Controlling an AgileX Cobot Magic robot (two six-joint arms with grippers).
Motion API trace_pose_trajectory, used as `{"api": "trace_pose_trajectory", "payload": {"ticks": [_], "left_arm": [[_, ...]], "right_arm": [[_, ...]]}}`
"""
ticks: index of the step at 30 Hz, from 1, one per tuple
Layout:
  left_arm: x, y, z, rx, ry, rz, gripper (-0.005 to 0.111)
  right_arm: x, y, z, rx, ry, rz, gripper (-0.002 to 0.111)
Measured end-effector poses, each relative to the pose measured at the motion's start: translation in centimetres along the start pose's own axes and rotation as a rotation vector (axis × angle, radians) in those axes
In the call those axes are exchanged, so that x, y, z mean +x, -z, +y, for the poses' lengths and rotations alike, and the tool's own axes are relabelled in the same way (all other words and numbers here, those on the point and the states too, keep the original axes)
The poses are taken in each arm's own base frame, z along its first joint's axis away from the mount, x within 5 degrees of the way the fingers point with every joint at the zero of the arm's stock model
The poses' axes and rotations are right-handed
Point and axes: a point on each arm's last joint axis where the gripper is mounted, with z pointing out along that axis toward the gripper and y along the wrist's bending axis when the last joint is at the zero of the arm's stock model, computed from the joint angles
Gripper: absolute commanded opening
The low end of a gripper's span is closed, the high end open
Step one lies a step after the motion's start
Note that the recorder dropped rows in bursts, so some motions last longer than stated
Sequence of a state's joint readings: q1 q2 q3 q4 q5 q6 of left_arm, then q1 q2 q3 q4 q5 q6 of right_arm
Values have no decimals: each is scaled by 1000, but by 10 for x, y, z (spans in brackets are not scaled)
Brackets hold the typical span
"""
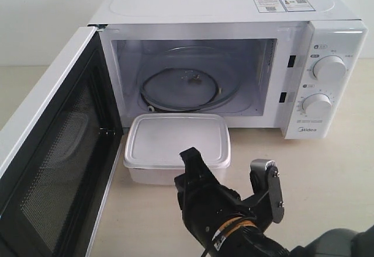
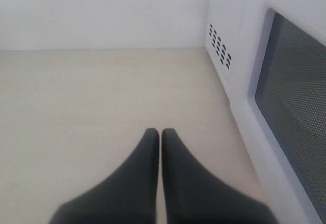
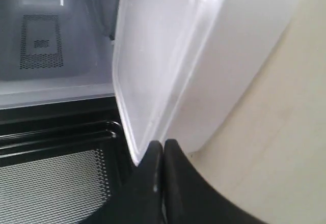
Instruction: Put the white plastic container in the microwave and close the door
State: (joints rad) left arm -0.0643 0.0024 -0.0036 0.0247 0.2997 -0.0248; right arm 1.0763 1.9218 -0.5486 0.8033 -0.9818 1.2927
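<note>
Container [image 1: 178, 140] lies ahead of right hand [image 1: 190, 155], between it and open microwave [image 1: 234, 11], long side across the opening; hand closed, holding nothing, tips against container's near rim.

The right arm [image 1: 251, 225] reaches in from the lower right of the exterior view, wrist tilted. The right gripper [image 1: 190, 153] points up and to the left, its two black fingers [image 3: 145, 183] pressed together. The left gripper [image 2: 161, 132], seen only by its own wrist camera, is likewise closed tip to tip.
</note>
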Motion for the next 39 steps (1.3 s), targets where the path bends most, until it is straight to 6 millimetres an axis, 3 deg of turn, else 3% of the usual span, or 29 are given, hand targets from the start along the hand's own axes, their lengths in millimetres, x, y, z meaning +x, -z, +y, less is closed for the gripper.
{"api": "trace_pose_trajectory", "payload": {"ticks": [2, 8, 9, 14, 21, 26, 39], "left_arm": [[0, 0, 0, 0, 0, 0, 4], [0, 0, 0, 0, 0, 0, 4], [0, 0, 0, 0, 0, 0, 4], [0, 0, 0, 0, 0, 0, 4], [0, 0, 0, 0, 0, 0, 4], [0, 0, 0, 0, 0, 0, 4], [0, 0, 0, 0, 0, 0, 4]], "right_arm": [[1, 0, -4, 47, 0, 10, 4], [2, 1, -10, 114, 20, 25, 48], [2, 1, -10, 114, 21, 25, 50], [1, -1, -8, 121, -23, -17, 50], [17, -21, 8, 75, -58, -44, 50], [10, -24, 12, 66, -48, -133, 50], [0, -31, 15, 74, -66, -169, 50]]}}
